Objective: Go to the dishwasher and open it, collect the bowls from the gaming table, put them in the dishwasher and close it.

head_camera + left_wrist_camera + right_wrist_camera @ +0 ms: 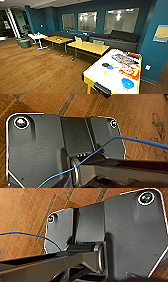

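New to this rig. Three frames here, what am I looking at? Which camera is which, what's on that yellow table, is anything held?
It is a wheeled robot with two arms. The wide picture comes from a camera high on its head, looking into a lounge with a wooden floor. At lower right stands the gaming table, white top with yellow sides. On it lie colourful game boards, a blue bowl near the close end and a small dark object. The other two pictures come from cameras on the wrists: each shows the robot's own dark plate over the floor, with a thin blue cable. Nothing held is visible.
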Controlling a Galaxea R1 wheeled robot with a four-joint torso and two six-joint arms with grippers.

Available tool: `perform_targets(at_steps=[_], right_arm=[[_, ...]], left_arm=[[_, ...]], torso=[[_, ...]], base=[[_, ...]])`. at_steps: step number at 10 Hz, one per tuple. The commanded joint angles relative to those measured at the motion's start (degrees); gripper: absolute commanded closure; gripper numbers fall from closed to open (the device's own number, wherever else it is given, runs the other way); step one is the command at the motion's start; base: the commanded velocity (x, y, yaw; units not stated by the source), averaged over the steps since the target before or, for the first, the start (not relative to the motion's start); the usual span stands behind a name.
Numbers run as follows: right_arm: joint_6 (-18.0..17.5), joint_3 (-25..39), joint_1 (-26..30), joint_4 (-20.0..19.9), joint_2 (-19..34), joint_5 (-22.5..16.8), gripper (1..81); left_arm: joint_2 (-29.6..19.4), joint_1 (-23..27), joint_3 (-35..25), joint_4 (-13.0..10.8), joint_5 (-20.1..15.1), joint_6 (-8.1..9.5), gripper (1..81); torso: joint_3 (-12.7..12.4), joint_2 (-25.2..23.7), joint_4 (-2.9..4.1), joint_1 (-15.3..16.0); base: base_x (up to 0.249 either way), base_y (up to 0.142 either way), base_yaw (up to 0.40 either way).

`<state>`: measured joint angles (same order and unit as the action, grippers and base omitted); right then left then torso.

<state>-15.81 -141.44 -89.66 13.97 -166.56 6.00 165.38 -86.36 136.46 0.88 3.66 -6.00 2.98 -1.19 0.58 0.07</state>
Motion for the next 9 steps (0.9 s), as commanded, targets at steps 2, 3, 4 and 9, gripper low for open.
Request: perform_targets(at_steps=[2, 3, 4, 9], right_arm=[[0.3, 0.1, 2.6, 0.9, 0.2, -2.7, 1.0], [0.3, 0.1, 2.6, 0.9, 0.2, -2.7, 1.0], [0.3, 0.1, 2.6, 0.9, 0.1, -2.7, 1.0], [0.3, 0.1, 2.6, 1.0, 0.1, -2.7, 1.0]], left_arm=[[-0.1, 2.8, -0.8, 0.1, -3.0, -0.24, 1.0], [-0.1, 2.8, -0.8, 0.1, -3.0, -0.24, 1.0], [-0.1, 2.8, -0.8, 0.1, -3.0, -0.24, 1.0], [0.0, 2.8, -0.8, -0.1, -3.0, -0.24, 1.0]], torso=[[0.0, 0.0, 0.0, 0.0], [0.0, 0.0, 0.0, 0.0], [0.0, 0.0, 0.0, 0.0], [0.0, 0.0, 0.0, 0.0]], base=[[0.147, 0.072, 0.0], [0.147, 0.064, 0.0], [0.147, 0.0, 0.0], [0.147, 0.0, 0.0]])
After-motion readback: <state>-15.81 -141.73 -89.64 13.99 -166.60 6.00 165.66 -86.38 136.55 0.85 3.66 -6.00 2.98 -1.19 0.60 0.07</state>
